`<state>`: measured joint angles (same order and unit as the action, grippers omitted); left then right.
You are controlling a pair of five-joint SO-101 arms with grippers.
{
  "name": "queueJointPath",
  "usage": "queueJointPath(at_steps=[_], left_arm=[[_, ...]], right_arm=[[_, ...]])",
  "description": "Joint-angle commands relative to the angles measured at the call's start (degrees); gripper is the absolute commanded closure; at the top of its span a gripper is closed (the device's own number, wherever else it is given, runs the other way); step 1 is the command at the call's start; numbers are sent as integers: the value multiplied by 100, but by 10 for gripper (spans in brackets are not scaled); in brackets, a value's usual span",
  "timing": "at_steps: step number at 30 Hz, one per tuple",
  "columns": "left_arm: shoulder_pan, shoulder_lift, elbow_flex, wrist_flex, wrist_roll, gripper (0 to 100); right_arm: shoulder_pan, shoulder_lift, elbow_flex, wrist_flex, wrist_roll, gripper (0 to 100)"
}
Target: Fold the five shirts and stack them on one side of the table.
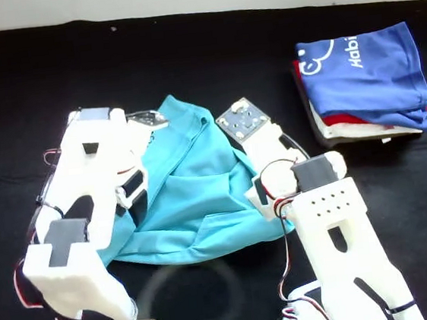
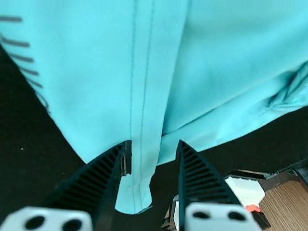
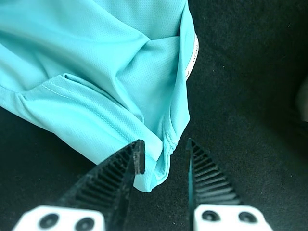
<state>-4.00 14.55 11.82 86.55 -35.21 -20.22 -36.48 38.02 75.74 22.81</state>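
Left gripper (image 2: pixel 153 155) and right gripper (image 3: pixel 164 155): both released, jaws straddling edge corners of the teal shirt (image 1: pixel 193 185), which lies crumpled beside the stack (image 1: pixel 366 83). Risk: shallow bites on thin hems could slip, bunching the cloth.

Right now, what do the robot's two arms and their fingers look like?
The left arm and right arm are blocky white plastic shells with black motor blocks at the joints and thin red and black wires looping beside them. Each ends in two black, tapered, ribbed fingers set on white mounts with round holes.
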Motion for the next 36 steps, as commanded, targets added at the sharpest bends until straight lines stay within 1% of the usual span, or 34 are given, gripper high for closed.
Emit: queueJointPath(at_steps=[1, 5, 9, 10, 11, 13, 15, 16, 21, 27, 32, 36], left_arm=[[-22, 136, -13, -264, -18, 840], [-48, 505, -22, -607, -18, 842], [-180, 664, -75, -686, -26, 844], [-251, 637, -75, -695, -26, 857], [-312, 585, -75, -695, -35, 891], [-462, 409, -75, -695, -35, 1000], [-655, 207, -75, -695, -53, 981], [-769, 92, -84, -695, -53, 995], [-1429, -391, -382, -686, -53, 991], [-2369, -558, -998, -703, -53, 991], [-3108, -259, -1138, -1292, -62, 991], [-3521, 180, -1138, -1670, -62, 990]], right_arm=[[57, -154, 4, -57, 26, 858], [57, -154, 4, -57, 26, 858], [57, -145, 13, -48, 26, 858], [57, -136, 13, -48, 26, 858], [57, -119, 13, -48, 26, 858], [57, -110, 22, -40, 26, 858], [57, -101, 22, -48, 26, 858], [57, -101, 22, -57, 26, 858], [57, -101, 22, -57, 26, 858], [57, -101, 22, -57, 26, 858], [40, -101, 22, -57, 26, 858], [40, -101, 22, -57, 26, 858]])
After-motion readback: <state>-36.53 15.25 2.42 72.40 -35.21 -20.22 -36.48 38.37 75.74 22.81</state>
